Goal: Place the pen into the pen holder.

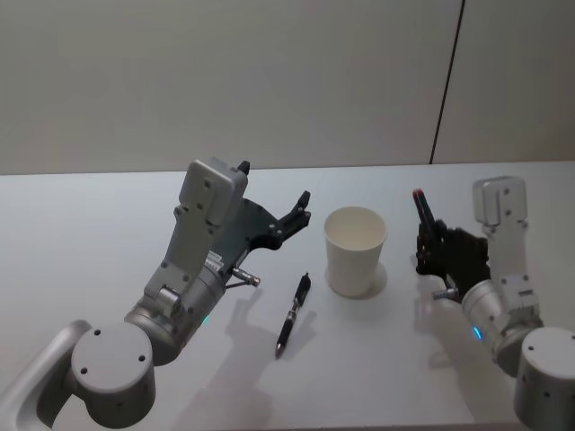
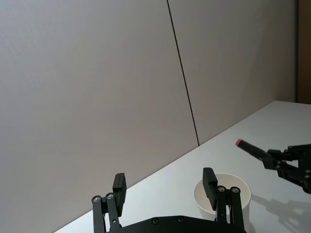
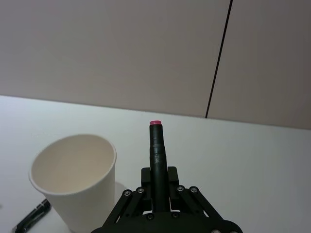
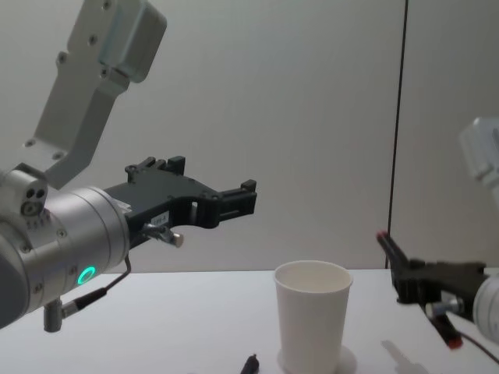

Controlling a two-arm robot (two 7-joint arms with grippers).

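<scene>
The right gripper (image 1: 429,241) is pinched on a dark pen (image 1: 420,208), holding it around the middle of its barrel so that the long axis stands nearly upright, pink end uppermost and leaning a little toward the cup (image 1: 355,253). That white paper cup stands upright near the middle of the table (image 1: 90,224), mouth open to the ceiling. It lies to the left of the held pen, near but apart from it, with bare table between them. From the chest view the pink end sits above the cup's rim while the gripper itself hangs at about rim height. So the move probably calls for a lift, a short shift leftward over the mouth, then a lowering along the pen's own axis. The right arm is bent low over the right side of the table, wrist turned so the fingers point up and away from the robot. The left gripper (image 1: 295,215) hovers with its fingers spread and nothing between them, raised off the table to the left of the cup. Beneath it a second pen (image 1: 293,314) lies flat toward the front edge, its length running front to back, just beside the cup's base.
</scene>
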